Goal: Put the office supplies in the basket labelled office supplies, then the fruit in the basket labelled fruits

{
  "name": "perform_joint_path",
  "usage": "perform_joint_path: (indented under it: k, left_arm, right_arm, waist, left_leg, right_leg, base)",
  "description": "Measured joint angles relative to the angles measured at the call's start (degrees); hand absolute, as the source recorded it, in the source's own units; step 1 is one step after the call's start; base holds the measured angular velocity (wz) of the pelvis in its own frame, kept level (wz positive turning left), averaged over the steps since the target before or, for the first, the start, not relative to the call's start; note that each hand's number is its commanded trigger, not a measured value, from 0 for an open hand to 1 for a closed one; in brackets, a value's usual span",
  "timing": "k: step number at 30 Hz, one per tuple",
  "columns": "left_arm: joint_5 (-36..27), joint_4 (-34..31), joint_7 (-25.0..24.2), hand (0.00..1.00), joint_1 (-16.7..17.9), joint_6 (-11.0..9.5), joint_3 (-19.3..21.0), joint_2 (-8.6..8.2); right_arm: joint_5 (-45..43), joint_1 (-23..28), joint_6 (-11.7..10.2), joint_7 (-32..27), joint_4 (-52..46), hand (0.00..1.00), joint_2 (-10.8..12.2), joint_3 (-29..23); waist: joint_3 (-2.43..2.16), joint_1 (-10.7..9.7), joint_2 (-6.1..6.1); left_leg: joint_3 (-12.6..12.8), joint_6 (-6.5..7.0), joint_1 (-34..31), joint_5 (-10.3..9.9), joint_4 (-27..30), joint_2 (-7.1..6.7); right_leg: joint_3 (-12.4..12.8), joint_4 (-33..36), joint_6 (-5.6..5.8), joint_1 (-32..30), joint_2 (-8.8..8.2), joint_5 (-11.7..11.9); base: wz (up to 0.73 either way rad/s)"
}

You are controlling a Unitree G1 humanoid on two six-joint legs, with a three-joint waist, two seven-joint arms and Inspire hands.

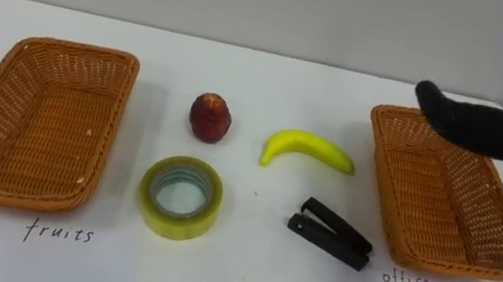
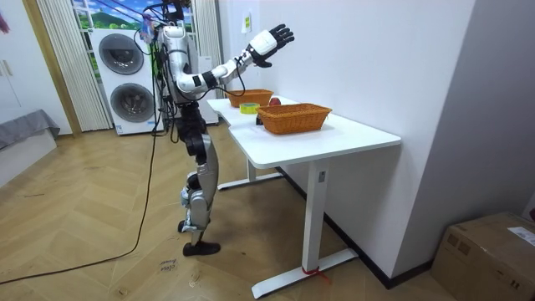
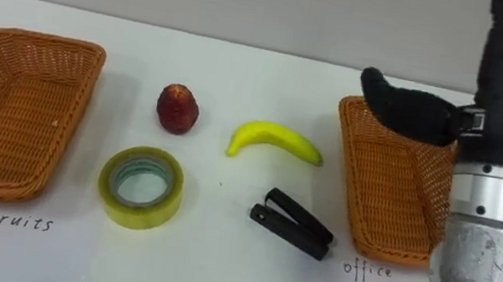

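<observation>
Nearest me rose my right forearm, at four o'clock of the table (image 1: 239,281), with my right hand (image 1: 477,126) lifted above the far rim of the right basket (image 1: 408,176), fingers spread and gripping nothing. Between that and the left basket (image 1: 42,118) lay the banana (image 1: 308,150), with the red fruit (image 1: 210,117) at its nine o'clock, the tape roll (image 1: 181,197) at seven and the black stapler (image 1: 330,233) at five

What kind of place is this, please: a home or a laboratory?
Probably a room in a home, perhaps a laundry area: stacked washing machines, a wooden floor and a white table bearing wicker baskets.
</observation>
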Motion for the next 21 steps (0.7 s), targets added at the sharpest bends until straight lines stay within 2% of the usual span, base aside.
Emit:
perform_joint_path:
  k: [13,21]
  left_arm:
    - [-0.01,-0.08,-2.96,0.0,-0.55,0.05,-0.04,0.23]
    - [0.02,-0.41,-3.25,0.0,-0.98,0.05,0.05,0.23]
  right_arm:
    - [-4.39,1.52,0.09,6.14,2.65,0.0,-0.2,0.93]
    - [-4.58,1.53,1.96,11.29,3.92,0.0,-0.29,1.95]
  waist:
    - [-0.03,0.06,-0.03]
    - [-0.07,0.25,-0.12]
  left_leg:
    - [-0.18,0.0,-0.24,0.0,0.29,-0.16]
    - [-0.41,0.01,-0.28,0.0,0.23,-0.15]
  right_leg:
    - [-1.15,-0.74,0.11,0.46,-0.64,0.09]
    - [-1.3,-0.82,0.11,0.69,-0.61,0.09]
  base:
    - [0.03]
    - [0.0]
